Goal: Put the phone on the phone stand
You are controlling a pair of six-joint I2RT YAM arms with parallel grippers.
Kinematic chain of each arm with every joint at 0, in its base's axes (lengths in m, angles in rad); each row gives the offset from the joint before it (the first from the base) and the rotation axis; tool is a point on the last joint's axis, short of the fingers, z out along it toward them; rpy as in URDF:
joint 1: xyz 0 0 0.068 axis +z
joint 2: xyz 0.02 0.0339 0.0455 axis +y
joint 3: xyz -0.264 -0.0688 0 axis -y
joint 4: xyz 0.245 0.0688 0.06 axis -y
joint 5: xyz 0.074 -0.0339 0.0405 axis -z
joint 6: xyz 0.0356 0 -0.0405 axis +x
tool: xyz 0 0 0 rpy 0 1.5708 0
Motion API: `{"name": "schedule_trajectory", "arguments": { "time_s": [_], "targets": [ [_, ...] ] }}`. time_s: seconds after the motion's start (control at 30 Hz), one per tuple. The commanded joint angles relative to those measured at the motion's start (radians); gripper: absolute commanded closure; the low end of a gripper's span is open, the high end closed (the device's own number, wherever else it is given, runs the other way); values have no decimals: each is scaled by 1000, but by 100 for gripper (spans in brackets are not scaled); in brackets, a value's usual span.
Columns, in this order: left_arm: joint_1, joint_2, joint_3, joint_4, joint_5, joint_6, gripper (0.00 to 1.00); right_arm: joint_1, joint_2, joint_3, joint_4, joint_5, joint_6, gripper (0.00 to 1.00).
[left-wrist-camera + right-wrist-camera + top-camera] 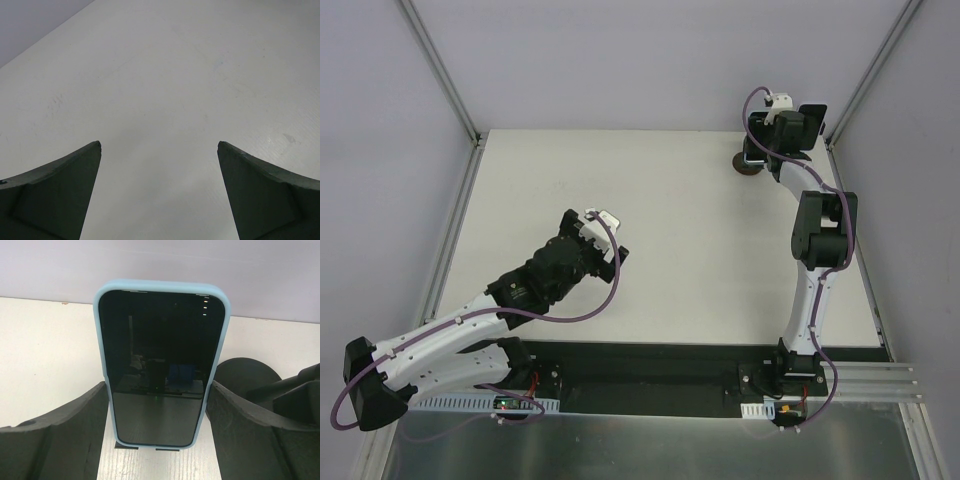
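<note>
The phone (pixel 160 365), black-screened in a light blue case, stands upright with its screen facing my right wrist camera. My right gripper (pixel 157 390) is opening around the phone, one finger against each long side. Two small dark tabs of the phone stand (pixel 131 445) show under the phone's lower edge. In the top view my right gripper (pixel 772 150) is at the far right of the table, over the stand's dark round base (pixel 750 166). My left gripper (pixel 159 145) is open and empty above bare table, at the centre left in the top view (pixel 615 250).
The white table (pixel 680 230) is edged by metal rails and grey walls; the far wall is close behind the phone. A dark round shape (pixel 245 375) lies behind my right finger; I cannot tell whether it is shadow or stand.
</note>
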Motion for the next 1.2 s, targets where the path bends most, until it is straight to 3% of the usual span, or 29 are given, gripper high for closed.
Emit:
{"name": "schedule_trajectory", "arguments": {
  "time_s": [0.0, 0.07, 0.13, 0.5, 0.63, 0.77, 0.83, 1.0, 1.17],
  "targets": [
    [10, -18, 13, 28, -5, 14, 1, 7, -57, 16, 90, 9, -11, 22],
    [9, -18, 13, 28, -3, 14, 1, 8, -63, 10, 90, 15, -12, 17],
    [10, -18, 11, 26, -2, 12, 1, 10, -69, 3, 92, 16, -14, 1],
    [10, -21, 11, 28, -2, 12, 1, 17, -112, -5, 81, 44, -43, 3],
    [10, -20, 11, 28, -7, 17, 1, 24, -182, 16, 31, 162, -34, 3],
    [10, -20, 14, 26, -4, 15, 1, 62, -282, 110, -217, 265, 14, 3],
    [10, -21, 16, 25, -7, 15, 1, 106, -371, 130, -314, 238, 38, 3],
    [10, -35, 17, 23, -17, 18, 2, 281, -694, -91, -434, 260, 45, 3],
    [10, -75, 10, 25, -36, 23, 2, 372, -1094, -506, -437, 227, 129, 3]
  ]
}}
